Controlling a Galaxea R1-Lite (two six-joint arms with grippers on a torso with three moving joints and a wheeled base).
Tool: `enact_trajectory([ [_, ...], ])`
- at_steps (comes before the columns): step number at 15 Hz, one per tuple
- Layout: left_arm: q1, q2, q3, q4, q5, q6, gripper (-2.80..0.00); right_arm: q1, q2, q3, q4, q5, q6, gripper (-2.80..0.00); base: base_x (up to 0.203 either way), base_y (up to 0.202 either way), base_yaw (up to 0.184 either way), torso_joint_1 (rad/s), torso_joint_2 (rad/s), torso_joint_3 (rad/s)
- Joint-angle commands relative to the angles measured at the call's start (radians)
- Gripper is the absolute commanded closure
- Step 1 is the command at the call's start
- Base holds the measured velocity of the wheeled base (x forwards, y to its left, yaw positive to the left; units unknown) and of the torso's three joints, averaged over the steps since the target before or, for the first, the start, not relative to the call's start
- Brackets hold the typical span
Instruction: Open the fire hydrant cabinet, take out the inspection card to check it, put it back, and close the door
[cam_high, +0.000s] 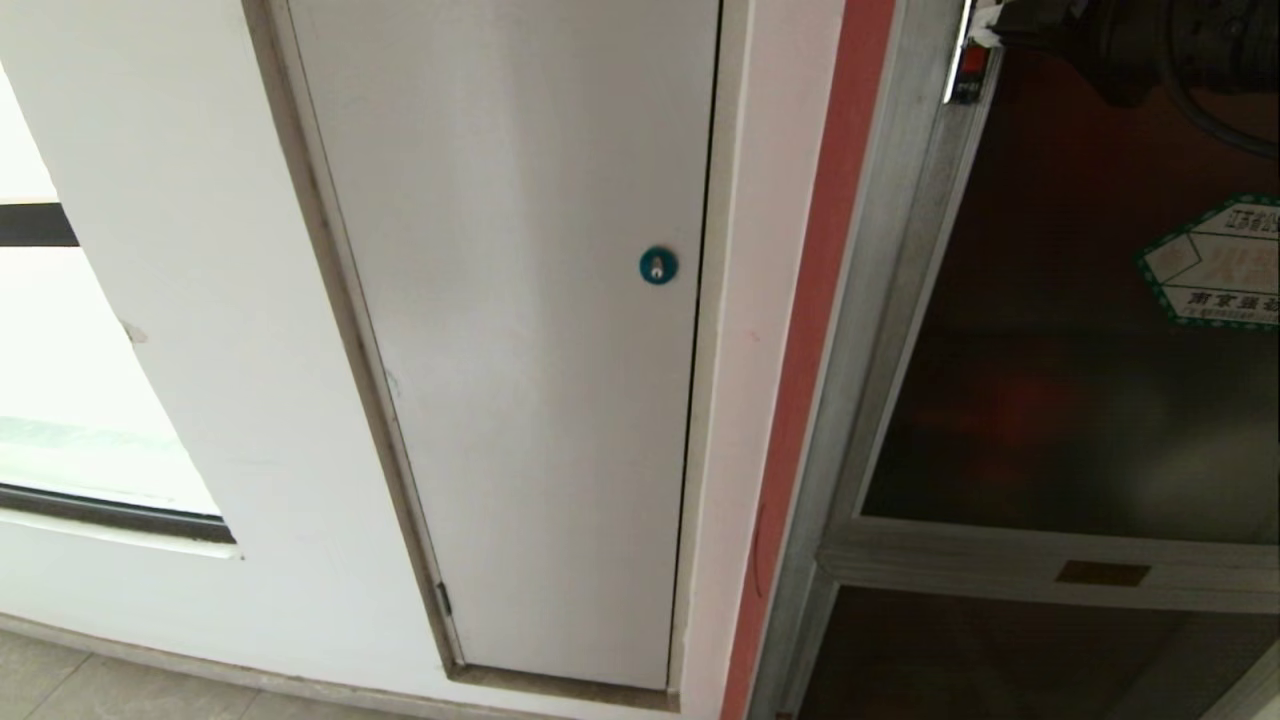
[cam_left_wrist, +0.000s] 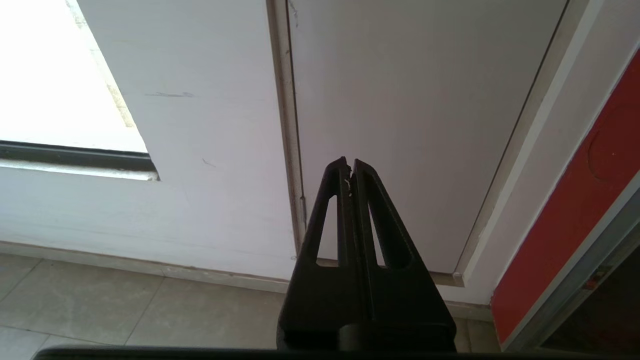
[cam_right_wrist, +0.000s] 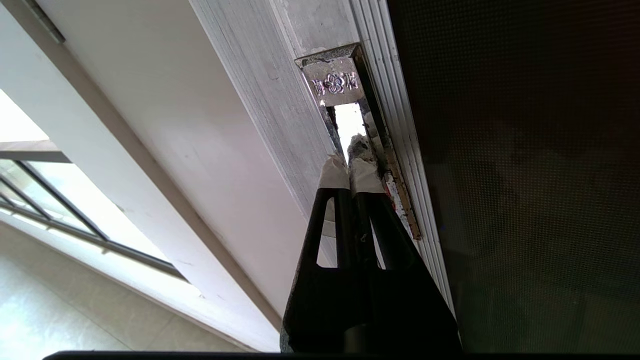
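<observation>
The right tool has its taped fingertips pressed together, holding nothing, and pokes into the latch recess at the edge of the door of the fire hydrant cabinet. The door looks shut or barely ajar. I'd say hook behind the latch and pull steadily outward, not sideways, or the tips may slip. The left tool, also pinched shut, hangs near the white door. No inspection card is visible.

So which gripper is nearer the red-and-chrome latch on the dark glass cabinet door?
Right. The right gripper, shut, has its taped tips at the latch on the door frame. The left gripper, shut, hangs low before the plain white door, well away.
</observation>
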Motion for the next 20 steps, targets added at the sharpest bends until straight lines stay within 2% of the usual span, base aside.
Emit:
enact_trajectory([
  [1, 0.001, 0.000, 0.002, -0.001, 0.000, 0.000, 0.00, 0.002, -0.001, -0.007, -0.001, 0.003, 0.001, 0.00, 0.000, 0.000, 0.000, 0.000, 0.00, 0.000],
  [9, 0.001, 0.001, 0.002, 0.000, 0.000, 0.000, 0.00, 0.020, -0.035, -0.009, 0.014, 0.002, 0.001, 0.00, 0.000, 0.000, 0.000, 0.000, 0.00, 0.000],
  [20, 0.001, 0.001, 0.002, 0.000, 0.000, 0.000, 0.00, 0.142, -0.304, 0.040, 0.104, 0.002, 0.005, 0.00, 0.000, 0.000, 0.000, 0.000, 0.00, 0.000],
])
